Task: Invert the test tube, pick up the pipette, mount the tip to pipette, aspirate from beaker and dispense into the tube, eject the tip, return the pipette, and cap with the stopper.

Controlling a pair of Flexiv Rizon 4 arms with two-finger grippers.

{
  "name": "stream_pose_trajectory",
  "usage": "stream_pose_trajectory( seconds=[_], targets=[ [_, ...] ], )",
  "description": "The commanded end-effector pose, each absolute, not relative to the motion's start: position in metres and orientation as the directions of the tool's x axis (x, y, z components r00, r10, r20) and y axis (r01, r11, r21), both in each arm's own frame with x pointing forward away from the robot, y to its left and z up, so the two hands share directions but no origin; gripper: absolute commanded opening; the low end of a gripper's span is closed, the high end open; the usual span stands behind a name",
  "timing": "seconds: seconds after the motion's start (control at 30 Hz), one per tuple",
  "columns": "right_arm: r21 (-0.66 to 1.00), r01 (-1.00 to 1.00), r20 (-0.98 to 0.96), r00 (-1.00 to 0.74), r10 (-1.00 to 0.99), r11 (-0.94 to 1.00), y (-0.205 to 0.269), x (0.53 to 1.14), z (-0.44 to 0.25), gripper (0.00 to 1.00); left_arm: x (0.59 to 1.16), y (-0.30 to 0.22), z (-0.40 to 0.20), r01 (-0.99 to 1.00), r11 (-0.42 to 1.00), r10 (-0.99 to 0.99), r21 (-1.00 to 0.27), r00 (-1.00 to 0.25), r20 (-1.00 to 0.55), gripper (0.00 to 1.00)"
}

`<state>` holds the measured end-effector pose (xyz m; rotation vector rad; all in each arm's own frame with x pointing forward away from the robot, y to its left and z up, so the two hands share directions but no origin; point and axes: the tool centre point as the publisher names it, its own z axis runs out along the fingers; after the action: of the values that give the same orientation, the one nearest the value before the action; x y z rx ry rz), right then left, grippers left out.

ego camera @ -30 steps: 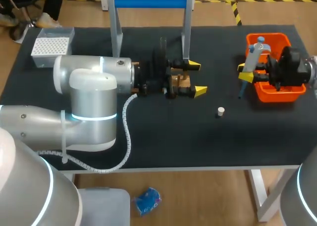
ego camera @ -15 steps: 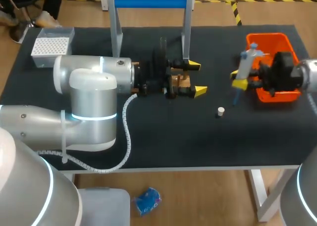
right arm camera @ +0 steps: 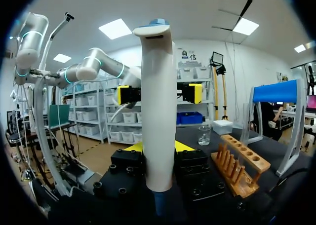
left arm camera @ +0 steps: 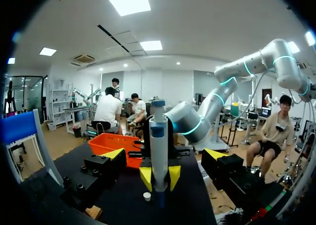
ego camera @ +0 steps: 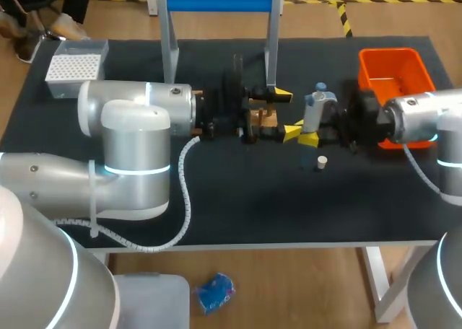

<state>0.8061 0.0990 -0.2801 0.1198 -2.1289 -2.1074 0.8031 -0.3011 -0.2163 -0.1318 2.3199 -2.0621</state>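
pipette (ego camera: 315, 109) lifted clear of the orange bin (ego camera: 390, 57)

the right end effector (ego camera: 310, 132), clamped on the pipette, has carried it from the orange bin to mid-tabletop (ego camera: 238, 199), near the stopper (ego camera: 322, 161). the left end effector (ego camera: 286, 113) stays wide open. pickup looks done; tip mounting should follow.

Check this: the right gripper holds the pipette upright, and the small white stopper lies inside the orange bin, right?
No. The stopper lies on the table, outside the orange bin, as the head view shows. The right gripper does hold the pipette upright.
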Motion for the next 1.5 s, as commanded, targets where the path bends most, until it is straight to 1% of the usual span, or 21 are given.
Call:
stream_pose_trajectory(
  seconds=[0.03,0.6,1.5],
  targets=[
    [0.999,0.022,0.027,-0.987,-0.160,0.033,0.112,0.810,-0.272,0.00,0.801,-0.303,-0.218,-0.038,0.112,-0.095,-0.993,-0.995,0.027,1.00],
    [1.000,-0.029,-0.029,-0.988,-0.150,-0.003,0.139,0.809,-0.260,0.00,0.801,-0.303,-0.218,-0.038,0.112,-0.095,-0.993,-0.995,0.027,1.00],
    [0.999,-0.025,-0.028,-0.989,-0.147,-0.021,0.144,0.810,-0.262,0.00,0.801,-0.303,-0.218,-0.038,0.112,-0.095,-0.993,-0.995,0.027,1.00]
  ],
)
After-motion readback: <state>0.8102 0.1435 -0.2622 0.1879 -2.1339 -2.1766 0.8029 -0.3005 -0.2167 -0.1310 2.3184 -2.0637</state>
